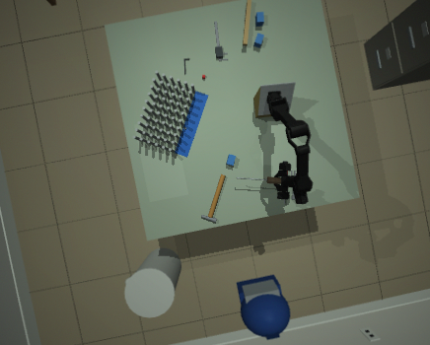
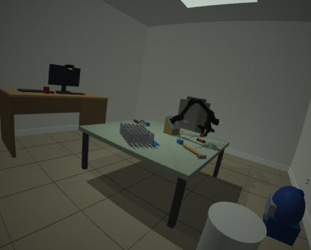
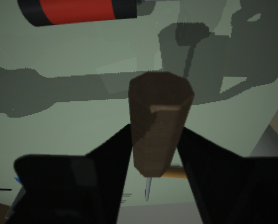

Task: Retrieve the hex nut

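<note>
My gripper [image 1: 279,181] [image 2: 204,131] [image 3: 153,128] is shut on the brown wooden handle [image 1: 271,180] [image 3: 159,112] of a thin wire hook tool. It holds the tool just above the table's near right part, with the thin shaft [image 1: 249,178] pointing toward the spacers. The field of standing metal spacers [image 1: 165,117] [image 2: 136,134] is far to the left, with the blue taped strip [image 1: 193,123] [image 2: 156,143] along its near side. The nut is hidden among the spacers. A red-handled tool [image 3: 75,11] [image 2: 201,140] lies on the table just beyond the gripper.
An orange-handled hammer [image 1: 216,197] [image 2: 193,151] and a blue cube [image 1: 231,160] lie left of the gripper. Farther off lie a wooden stick [image 1: 247,22], a grey tool [image 1: 218,43], a small black hook [image 1: 185,64] and two blue cubes [image 1: 259,19] [image 1: 258,39]. The arm's base block [image 1: 273,101] stands at the right.
</note>
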You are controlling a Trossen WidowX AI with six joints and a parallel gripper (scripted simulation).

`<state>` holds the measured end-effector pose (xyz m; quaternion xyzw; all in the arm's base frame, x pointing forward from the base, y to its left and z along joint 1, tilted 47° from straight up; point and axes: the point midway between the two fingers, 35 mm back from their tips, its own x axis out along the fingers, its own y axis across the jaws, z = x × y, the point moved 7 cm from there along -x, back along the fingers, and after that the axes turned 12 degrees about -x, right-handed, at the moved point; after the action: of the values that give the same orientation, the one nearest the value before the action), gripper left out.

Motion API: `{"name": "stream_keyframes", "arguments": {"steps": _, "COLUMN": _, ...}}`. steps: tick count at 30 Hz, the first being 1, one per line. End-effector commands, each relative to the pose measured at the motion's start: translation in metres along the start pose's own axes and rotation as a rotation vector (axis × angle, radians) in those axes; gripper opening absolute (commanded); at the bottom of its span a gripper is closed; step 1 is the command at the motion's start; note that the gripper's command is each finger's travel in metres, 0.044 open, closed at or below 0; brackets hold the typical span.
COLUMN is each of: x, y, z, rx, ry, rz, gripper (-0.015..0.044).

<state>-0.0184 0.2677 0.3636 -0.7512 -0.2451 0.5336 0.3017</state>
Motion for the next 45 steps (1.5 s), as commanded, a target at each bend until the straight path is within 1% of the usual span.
{"name": "stream_keyframes", "arguments": {"steps": 1, "x": 0.008, "y": 0.001, "z": 0.003, "rx": -0.009, "ry": 0.0, "rz": 0.012, "gripper": 0.0}}
{"name": "stream_keyframes", "arguments": {"steps": 45, "x": 0.059, "y": 0.004, "z": 0.02, "rx": -0.01, "ry": 0.0, "rz": 0.012, "gripper": 0.0}}
